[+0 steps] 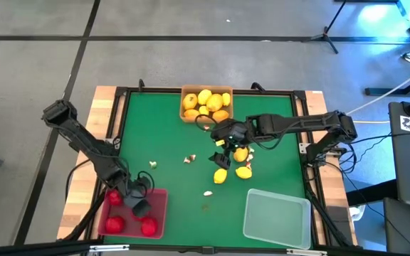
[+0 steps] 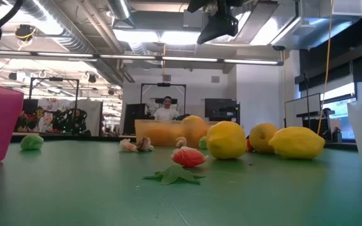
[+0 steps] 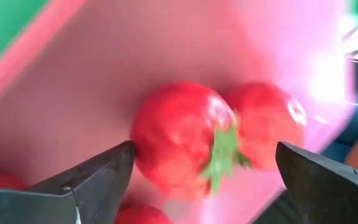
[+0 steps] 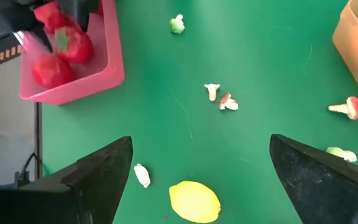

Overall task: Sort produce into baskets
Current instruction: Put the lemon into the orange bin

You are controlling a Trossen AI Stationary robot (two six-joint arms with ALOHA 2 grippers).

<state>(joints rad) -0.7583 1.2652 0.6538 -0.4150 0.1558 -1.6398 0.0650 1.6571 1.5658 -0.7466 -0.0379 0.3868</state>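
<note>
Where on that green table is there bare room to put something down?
Bare green lies between the red basket and the clear basket, and left of the orange basket. It is crowded mid-table, where lemons and small bits lie under the right gripper.

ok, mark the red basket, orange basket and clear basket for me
red basket (image 1: 159, 213), high view, bare floor by its right wall
orange basket (image 1: 186, 91), high view, upper-left rim corner
clear basket (image 1: 276, 217), high view, middle of its floor

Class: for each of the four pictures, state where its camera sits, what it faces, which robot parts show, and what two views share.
High: overhead, facing down; both arms, red basket.
Low: table height, facing across; lemons, an arm overhead.
Left wrist: looks past open left gripper onto tomatoes.
Right wrist: open right gripper above a lemon.
Shared: red basket.
</note>
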